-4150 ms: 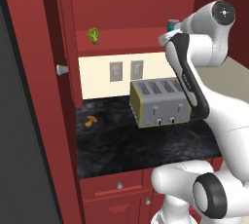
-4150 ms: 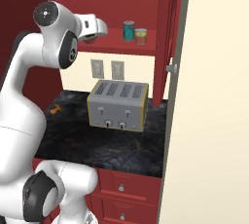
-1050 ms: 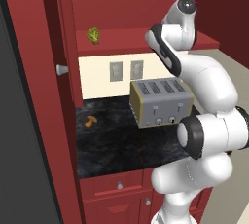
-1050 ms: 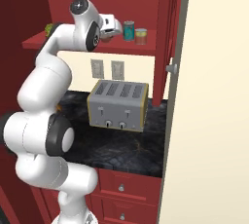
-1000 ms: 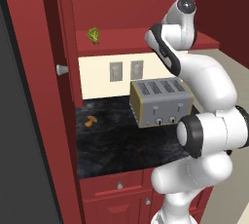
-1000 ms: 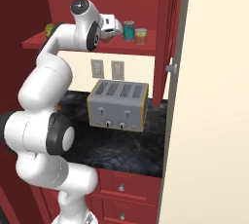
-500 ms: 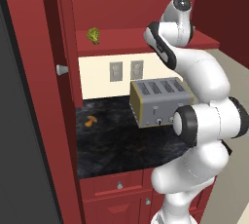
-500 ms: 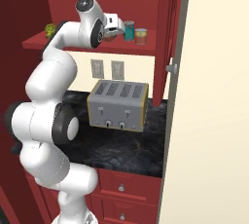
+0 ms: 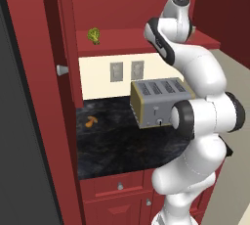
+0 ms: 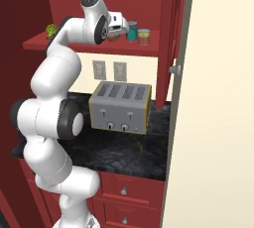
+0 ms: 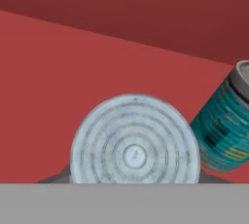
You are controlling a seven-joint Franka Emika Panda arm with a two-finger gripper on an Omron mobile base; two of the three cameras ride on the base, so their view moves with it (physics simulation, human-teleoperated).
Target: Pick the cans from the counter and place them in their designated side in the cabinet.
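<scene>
The gripper is held at shelf height inside the cabinet, closed on a can whose round, ribbed silvery end is seen face-on in the hand view; its label cannot be made out. Just beside it stands a teal-labelled can, a ribbed cylinder with a metal rim, and next to that a red-and-yellow-labelled can, both upright on the flat red shelf board. At the shelf's far end a green leafy lump is seen. Three cans are counted in all. Below, a boxy metal toaster with four slots sits on the black marbled counter, well apart from a small orange curved item.
</scene>
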